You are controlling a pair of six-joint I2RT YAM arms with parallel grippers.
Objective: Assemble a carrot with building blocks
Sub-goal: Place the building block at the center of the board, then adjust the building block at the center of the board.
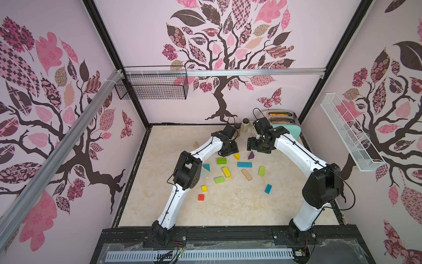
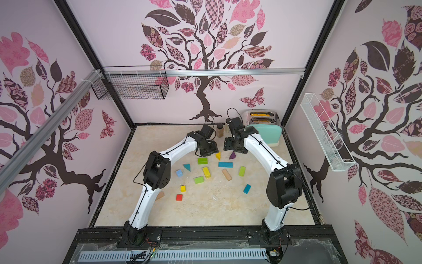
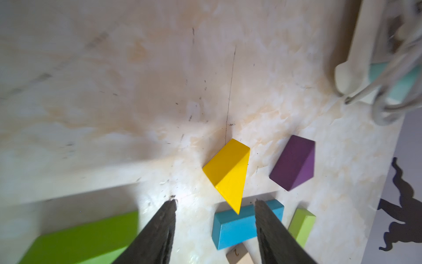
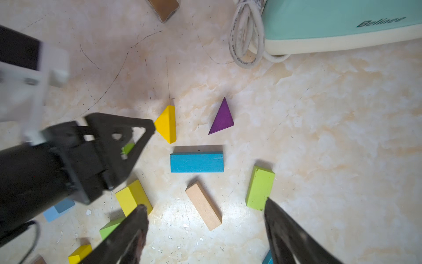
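Yellow wedge (image 3: 228, 173) lies loose; L gripper (image 3: 215, 201) & R gripper (image 4: 204, 203) fingers spread, empty.

**Room to pass on the bench**

The near strip of the bench (image 1: 228, 212) is bare, and a tool can pass there. The middle is crowded with building blocks (image 1: 226, 172), with only narrow gaps between them. At the far edge the toaster (image 2: 269, 134), its coiled cable (image 4: 246, 38) and a jar (image 2: 220, 132) block the way. The left tool (image 3: 215, 201), jaws apart, is just beside the yellow wedge (image 3: 228, 173)
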